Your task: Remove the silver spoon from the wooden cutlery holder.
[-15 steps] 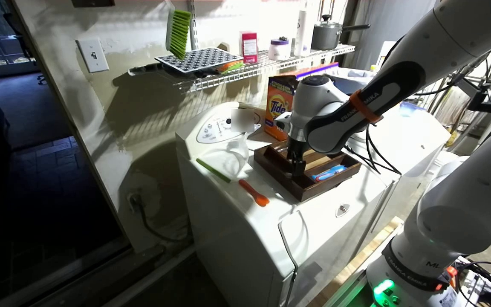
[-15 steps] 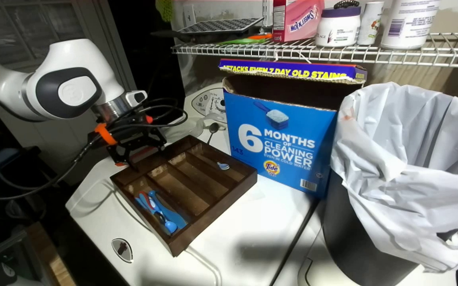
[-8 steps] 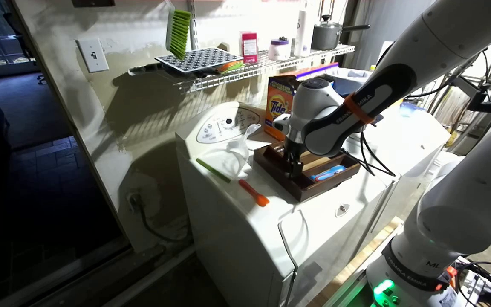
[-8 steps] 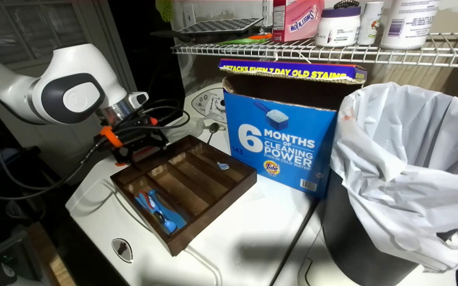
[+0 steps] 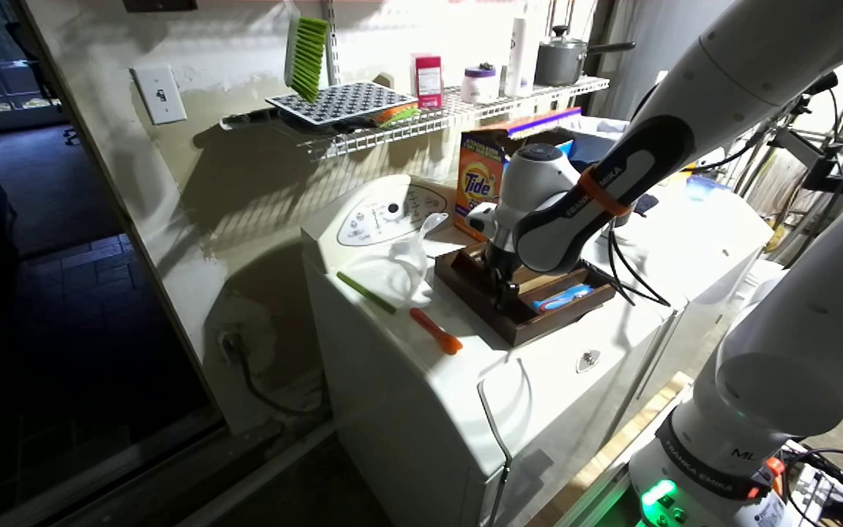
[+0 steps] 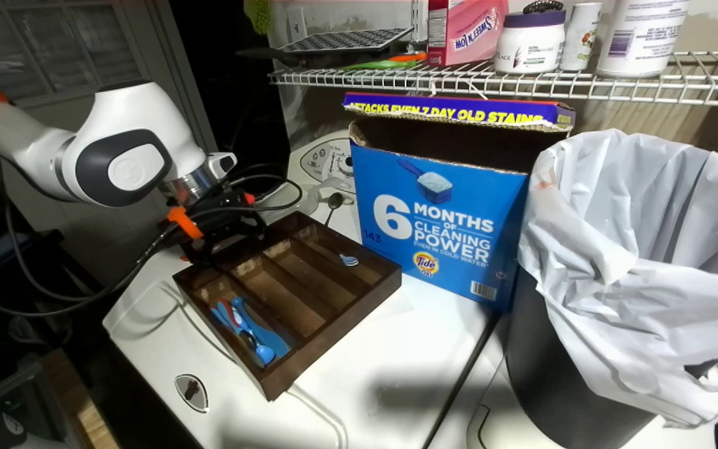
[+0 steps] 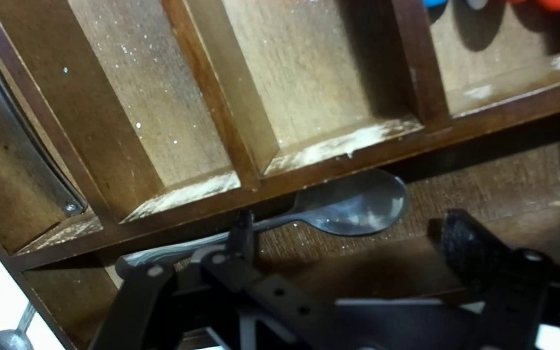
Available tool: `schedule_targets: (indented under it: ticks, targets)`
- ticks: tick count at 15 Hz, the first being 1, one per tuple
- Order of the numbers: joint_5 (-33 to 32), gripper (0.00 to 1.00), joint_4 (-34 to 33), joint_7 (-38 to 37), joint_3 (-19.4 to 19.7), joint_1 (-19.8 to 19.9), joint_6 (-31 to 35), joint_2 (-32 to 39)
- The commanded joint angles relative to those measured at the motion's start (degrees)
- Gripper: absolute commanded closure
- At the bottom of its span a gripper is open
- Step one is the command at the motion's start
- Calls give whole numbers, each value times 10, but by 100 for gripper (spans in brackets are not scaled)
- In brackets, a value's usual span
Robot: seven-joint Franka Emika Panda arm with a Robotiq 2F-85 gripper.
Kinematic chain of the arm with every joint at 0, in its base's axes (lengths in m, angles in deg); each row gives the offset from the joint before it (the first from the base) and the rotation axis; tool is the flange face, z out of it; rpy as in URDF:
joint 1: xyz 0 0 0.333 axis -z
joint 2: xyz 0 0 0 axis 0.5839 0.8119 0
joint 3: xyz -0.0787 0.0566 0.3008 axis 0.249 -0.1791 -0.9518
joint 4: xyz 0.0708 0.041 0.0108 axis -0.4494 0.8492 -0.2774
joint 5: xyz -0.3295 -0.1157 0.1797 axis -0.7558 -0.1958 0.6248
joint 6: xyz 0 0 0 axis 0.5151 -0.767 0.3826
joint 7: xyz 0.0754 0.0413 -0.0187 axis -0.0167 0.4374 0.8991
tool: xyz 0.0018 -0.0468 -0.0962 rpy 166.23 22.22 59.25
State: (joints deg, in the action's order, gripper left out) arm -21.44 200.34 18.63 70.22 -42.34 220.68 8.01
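Observation:
The wooden cutlery holder [image 5: 553,322], a dark brown divided tray, sits on the white appliance top; it shows in an exterior view [image 6: 334,338] and the wrist view [image 7: 260,189]. The silver spoon [image 7: 350,206] lies in its long side compartment, bowl against the divider wall. My gripper [image 7: 350,221] is open, with its fingers apart over that compartment. The left finger crosses in front of the spoon's handle; the bowl shows between the fingers. In both exterior views the gripper [image 5: 502,296] [image 6: 228,246] is at this side of the holder, and the spoon is hidden.
Blue and red utensils [image 6: 250,333] fill an end compartment; a blue-handled utensil [image 7: 27,131] lies in the opposite one. Another metal spoon [image 6: 335,201] lies outside the holder. A Tide box [image 6: 440,218], lined bin [image 6: 633,280], orange spoon [image 5: 436,333] and green stick [image 5: 366,291] stand or lie around.
My gripper has moved slightly lower, leftward in an exterior view and rightward in an exterior view, deeper over the long compartment. The holder seems to have shifted very slightly. The fingers hold nothing.

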Motion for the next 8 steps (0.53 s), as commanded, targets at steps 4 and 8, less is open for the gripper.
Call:
schedule_targets:
  ticks: [4, 8]
  targets:
    - [21, 0, 0, 34, -3, 9, 37, 29]
    - [23, 0, 0, 36, -5, 11, 51, 39]
